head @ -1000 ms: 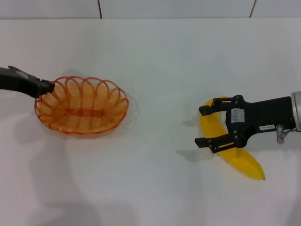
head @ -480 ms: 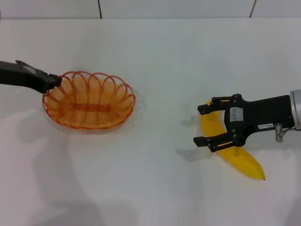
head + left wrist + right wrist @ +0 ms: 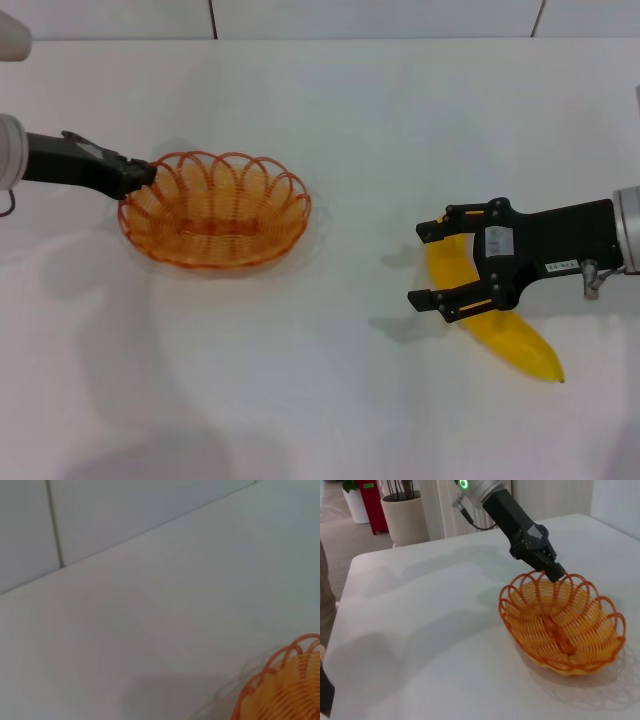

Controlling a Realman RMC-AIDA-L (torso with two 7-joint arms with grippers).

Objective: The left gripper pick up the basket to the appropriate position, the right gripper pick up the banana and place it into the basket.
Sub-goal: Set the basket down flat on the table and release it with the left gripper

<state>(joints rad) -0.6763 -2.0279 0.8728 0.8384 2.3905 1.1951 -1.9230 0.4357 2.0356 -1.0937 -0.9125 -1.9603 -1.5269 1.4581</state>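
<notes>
On the white worktop [image 3: 330,130], the shallow oval basket of orange looped wire [image 3: 214,210] sits toward the left edge, roughly midway between the far and near edges, and the left pincer [image 3: 140,176], a black two-fingered claw on a dark arm reaching in from the left edge, is clenched on the scalloped rim at the basket's left end. The right wrist view shows the same grip: the black claw [image 3: 554,572] pinches the top of the orange wire rim [image 3: 562,621], with the arm angled down from above. The left wrist view catches only a small arc of the basket's rim [image 3: 287,680] against the bare worktop. Well apart from the basket, near the right edge, lies the large, smooth, bright yellow curved banana [image 3: 510,337], flat on the worktop with one pointed end toward the near right corner. The right pincer [image 3: 433,264], a black two-fingered claw with a small white label on a silver-grey wrist, reaches in from the right edge and stands spread wide over the banana's upper half, both fingers reaching across above it, gripping nothing.
</notes>
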